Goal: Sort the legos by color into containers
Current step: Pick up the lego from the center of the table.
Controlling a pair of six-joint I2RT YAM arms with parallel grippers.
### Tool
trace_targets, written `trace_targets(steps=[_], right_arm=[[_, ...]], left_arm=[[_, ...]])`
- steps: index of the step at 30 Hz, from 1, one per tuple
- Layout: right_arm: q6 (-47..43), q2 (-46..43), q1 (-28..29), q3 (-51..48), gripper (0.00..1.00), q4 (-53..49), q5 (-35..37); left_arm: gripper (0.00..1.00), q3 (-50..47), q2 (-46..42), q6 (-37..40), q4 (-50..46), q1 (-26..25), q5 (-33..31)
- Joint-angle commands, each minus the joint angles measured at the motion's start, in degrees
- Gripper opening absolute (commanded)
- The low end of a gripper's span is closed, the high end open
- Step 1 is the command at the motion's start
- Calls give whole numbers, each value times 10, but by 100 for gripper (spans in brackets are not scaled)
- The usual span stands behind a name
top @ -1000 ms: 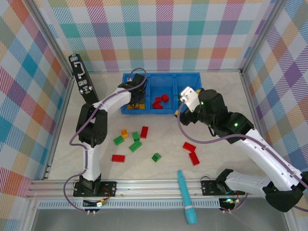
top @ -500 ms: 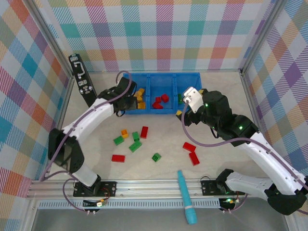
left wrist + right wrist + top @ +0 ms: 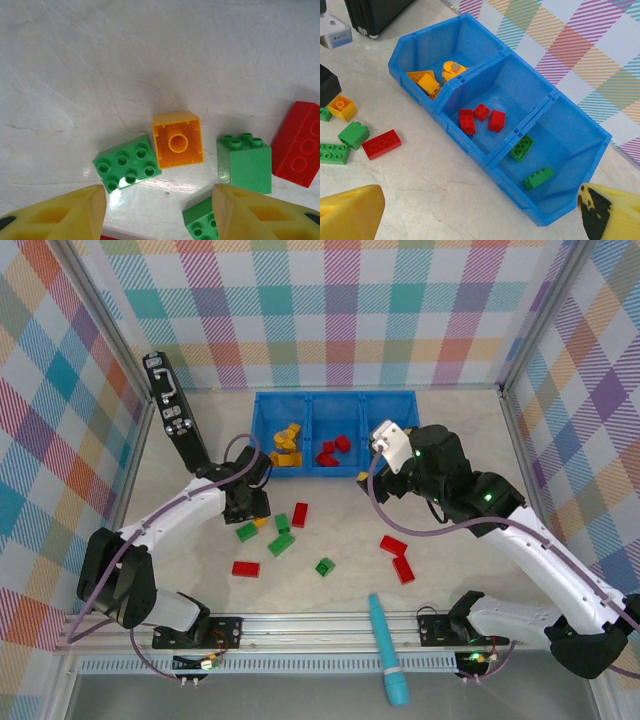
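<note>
As seen from above, partway through the sort, by judgement: orange and red pieces lying in the left and middle containers at twelve o'clock of the table, some nine legos loose around the centre, from eight round to four o'clock. Left gripper low at the eleven-o'clock edge of that scatter, just beside an orange brick. Right gripper near the containers' five-o'clock corner.

Through the left wrist camera: fingers about half open, nothing between them. Orange brick dead centre, hollow side up; a flat green brick just beside it at eight o'clock, a taller green one at three, a red brick beyond that.

Through the right wrist camera: fingers likewise apart and empty. Containers running from ten to four o'clock, with orange at ten, red in the middle, green at four.

Probably the reach for the orange brick. Next, by judgement: come straight down, straddle it alone, close without catching the green neighbours, then lift and carry to the orange compartment.
</note>
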Motion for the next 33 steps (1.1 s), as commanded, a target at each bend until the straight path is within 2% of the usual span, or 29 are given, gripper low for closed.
trace_targets(steps=[1, 13, 26, 29, 33], right_arm=[[13, 4, 4, 22, 99, 4, -12], [6, 9, 4, 23, 99, 2, -2], [3, 14, 4, 24, 99, -1, 0], [3, 13, 4, 22, 99, -3, 1], [3, 11, 4, 17, 99, -3, 6]], left_arm=[[58, -12, 4, -26, 34, -4, 27], [58, -31, 81, -32, 93, -7, 40], [38, -30, 139, -22, 123, -7, 42], [31, -25, 140, -18, 120, -6, 42], [27, 6, 130, -4, 97, -7, 31]])
